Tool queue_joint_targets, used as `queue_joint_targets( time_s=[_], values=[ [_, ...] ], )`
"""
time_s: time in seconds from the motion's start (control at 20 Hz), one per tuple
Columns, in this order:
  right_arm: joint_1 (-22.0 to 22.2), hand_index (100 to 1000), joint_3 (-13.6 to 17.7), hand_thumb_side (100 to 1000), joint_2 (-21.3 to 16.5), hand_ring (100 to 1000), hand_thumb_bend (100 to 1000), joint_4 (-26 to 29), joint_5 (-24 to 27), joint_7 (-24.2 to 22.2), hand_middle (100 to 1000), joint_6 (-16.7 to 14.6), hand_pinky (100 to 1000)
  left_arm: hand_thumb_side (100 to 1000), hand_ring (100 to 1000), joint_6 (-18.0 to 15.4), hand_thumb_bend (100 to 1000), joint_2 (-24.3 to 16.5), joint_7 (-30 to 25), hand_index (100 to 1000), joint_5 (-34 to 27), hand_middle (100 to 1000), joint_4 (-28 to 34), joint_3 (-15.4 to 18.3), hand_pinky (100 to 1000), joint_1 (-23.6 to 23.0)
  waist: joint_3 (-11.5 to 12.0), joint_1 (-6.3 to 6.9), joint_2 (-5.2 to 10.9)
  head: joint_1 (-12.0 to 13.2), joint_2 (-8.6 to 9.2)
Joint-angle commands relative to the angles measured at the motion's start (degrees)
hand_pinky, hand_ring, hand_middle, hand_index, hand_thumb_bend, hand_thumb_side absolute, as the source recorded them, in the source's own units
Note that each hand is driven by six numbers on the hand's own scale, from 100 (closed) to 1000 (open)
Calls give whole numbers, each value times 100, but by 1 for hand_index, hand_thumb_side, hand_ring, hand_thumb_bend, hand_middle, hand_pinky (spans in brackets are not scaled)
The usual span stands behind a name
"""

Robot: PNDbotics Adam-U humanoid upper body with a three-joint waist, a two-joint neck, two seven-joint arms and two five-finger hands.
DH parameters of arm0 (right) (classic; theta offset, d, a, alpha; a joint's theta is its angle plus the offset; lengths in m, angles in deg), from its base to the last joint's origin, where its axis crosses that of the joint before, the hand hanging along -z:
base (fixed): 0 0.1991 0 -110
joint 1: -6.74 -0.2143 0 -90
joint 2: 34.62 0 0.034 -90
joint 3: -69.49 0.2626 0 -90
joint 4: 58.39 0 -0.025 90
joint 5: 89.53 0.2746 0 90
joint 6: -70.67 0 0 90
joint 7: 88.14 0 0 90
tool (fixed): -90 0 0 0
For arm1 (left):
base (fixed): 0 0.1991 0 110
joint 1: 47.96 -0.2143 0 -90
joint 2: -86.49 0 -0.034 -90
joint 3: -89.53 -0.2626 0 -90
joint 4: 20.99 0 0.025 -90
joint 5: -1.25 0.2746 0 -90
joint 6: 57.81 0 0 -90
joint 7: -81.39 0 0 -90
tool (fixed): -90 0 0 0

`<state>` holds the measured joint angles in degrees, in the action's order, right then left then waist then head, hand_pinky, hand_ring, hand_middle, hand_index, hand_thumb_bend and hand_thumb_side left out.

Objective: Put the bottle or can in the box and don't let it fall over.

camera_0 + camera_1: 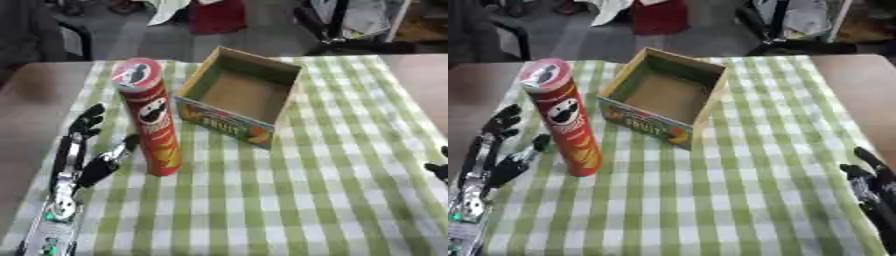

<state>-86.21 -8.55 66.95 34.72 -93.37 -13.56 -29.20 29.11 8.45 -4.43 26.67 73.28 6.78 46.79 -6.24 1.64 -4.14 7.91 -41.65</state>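
Observation:
A tall red Pringles can (151, 117) stands upright on the green checked cloth, left of centre. Just right of it and slightly further back sits an open cardboard box (238, 95) with a colourful printed front; it is empty inside. My left hand (83, 150) lies to the left of the can, fingers straight and spread, thumb tip close to the can's lower part but apart from it. My right hand (872, 180) shows at the lower right edge, fingers relaxed and pointing up, far from both things.
The green and white checked cloth (289, 200) covers a brown table (35, 95) whose bare wood shows at left and right. Chairs, a red object and other clutter stand beyond the far edge.

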Motion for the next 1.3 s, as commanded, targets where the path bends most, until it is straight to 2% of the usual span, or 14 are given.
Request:
queue_joint_targets(
  time_s=[0.05,0.25,0.65,0.85,1.05,1.15,1.2,1.25,1.3],
  values=[
    [-39,925,11,599,-109,854,100,70,-8,6,1000,-2,979,704,866,86,846,-59,216,921,-86,835,-98,-127,851,162,-7,-7,97,-23,71],
    [-40,925,-2,598,-107,854,100,67,-6,-9,1000,-4,980,729,856,65,866,-58,434,913,-462,825,-369,-316,847,445,-20,-14,107,-28,77],
    [-41,925,-21,598,-96,854,100,62,2,-23,1000,-4,980,726,846,-55,819,-72,502,905,-1017,814,-939,-597,842,1114,-85,-24,125,-10,87],
    [-44,925,-30,598,-91,854,100,62,5,-30,1000,-3,980,729,851,-98,800,-61,404,914,-1129,818,-1131,-687,844,1388,-116,-26,129,-7,93],
    [-46,925,-31,600,-89,854,100,60,6,-30,1000,0,980,745,863,-124,780,-62,80,929,-1160,830,-1251,-751,848,1504,-135,-24,129,-14,86],
    [-47,925,-35,601,-89,855,100,60,8,-32,1000,1,980,730,867,-151,732,-56,-146,929,-1157,834,-1292,-785,850,1506,-138,-23,128,-24,85],
    [-47,925,-35,601,-89,855,100,61,8,-32,1000,1,980,693,868,-169,651,-55,-261,926,-1147,832,-1302,-795,851,1503,-139,-23,128,-28,85],
    [-48,925,-34,601,-89,855,100,61,7,-31,1000,2,980,687,867,-190,639,-54,-386,926,-1133,831,-1308,-805,851,1497,-138,-23,129,-31,85],
    [-48,925,-33,601,-89,855,100,61,7,-29,1000,2,981,628,861,-215,536,-52,-511,910,-1123,817,-1307,-813,851,1489,-136,-23,129,-32,86]
  ],
)
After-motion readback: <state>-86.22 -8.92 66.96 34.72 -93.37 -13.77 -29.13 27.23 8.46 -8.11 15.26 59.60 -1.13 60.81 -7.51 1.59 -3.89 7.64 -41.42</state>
